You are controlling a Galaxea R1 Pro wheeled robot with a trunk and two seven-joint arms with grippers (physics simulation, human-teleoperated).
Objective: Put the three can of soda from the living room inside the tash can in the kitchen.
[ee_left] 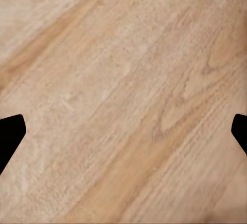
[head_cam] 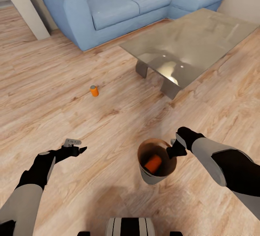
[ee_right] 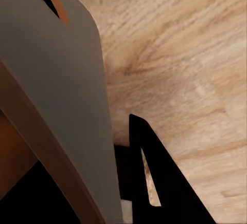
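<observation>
Right gripper (head_cam: pixel 173 150) clamps bin (head_cam: pixel 146 174) rim; head view shows can (head_cam: pixel 153 163) inside

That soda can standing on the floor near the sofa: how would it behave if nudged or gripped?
The soda can stands upright and is small and narrow, so a nudge would probably tip it. Being cylindrical, it would likely roll across the smooth wood floor.

Left tool (ee_left: pixel 123 131) held wide above bare floor

Light wood floor (ee_left: pixel 128 80) with diagonal grain, pale planks crossed by a warmer honey-toned band and a swirl of darker figuring. Two black fingertips (ee_left: pixel 9 134) of the tool poke in from opposite edges, set well apart, with nothing but floorboards between them.
</observation>
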